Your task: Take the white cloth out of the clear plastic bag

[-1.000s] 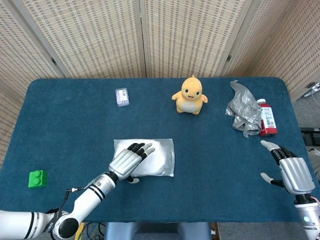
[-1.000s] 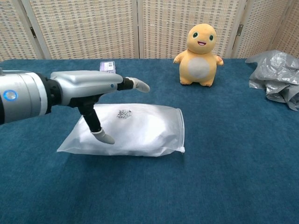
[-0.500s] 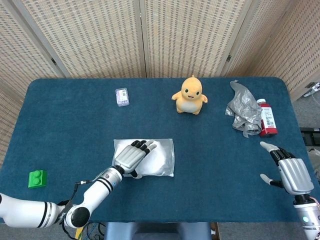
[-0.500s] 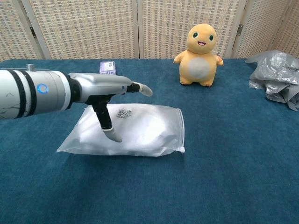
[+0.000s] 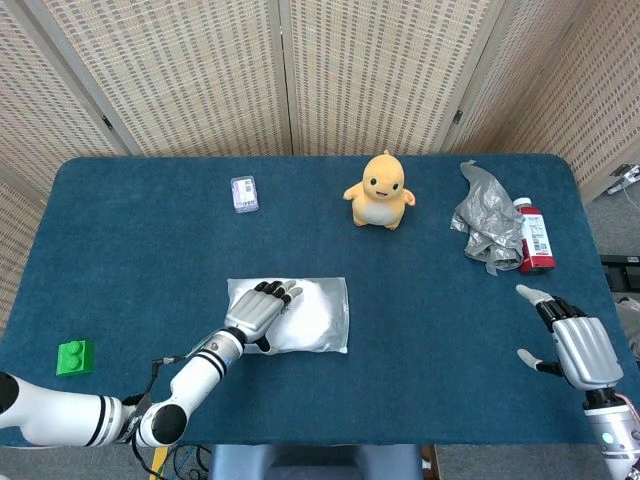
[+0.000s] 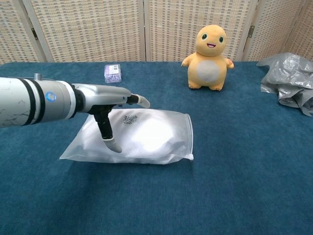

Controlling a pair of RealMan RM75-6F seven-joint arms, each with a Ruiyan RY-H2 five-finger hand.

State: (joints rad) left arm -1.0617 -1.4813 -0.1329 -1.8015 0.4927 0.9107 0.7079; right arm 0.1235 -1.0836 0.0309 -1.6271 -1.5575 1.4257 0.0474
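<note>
Over the last second the left hand (image 5: 256, 311) had drawn back a little toward the near-left part of the clear plastic bag (image 5: 310, 316), its fingers (image 6: 113, 145) apart, the thumb pointing down and its tip just above the bag's top film while the others reached out flat above it. Nothing was gripped yet; the bag lay flat on the blue worktop (image 5: 150, 260) where it had been, and the white cloth (image 6: 146, 137) inside showed as a pale mass, wholly enclosed. Which edge of the bag was the open one could not be told for certain, though the right end in the chest view looked like a seam or mouth. The shift suggested the hand was settling to pin or pinch the bag, so extraction had not begun. The right hand (image 5: 577, 346) hovered at the worktop's far right edge, fingers spread and empty, having barely moved. A yellow plush toy (image 5: 379, 190), a crumpled grey bag (image 5: 487, 226) and a small green block (image 5: 74, 357) lay well apart from the work.
</note>
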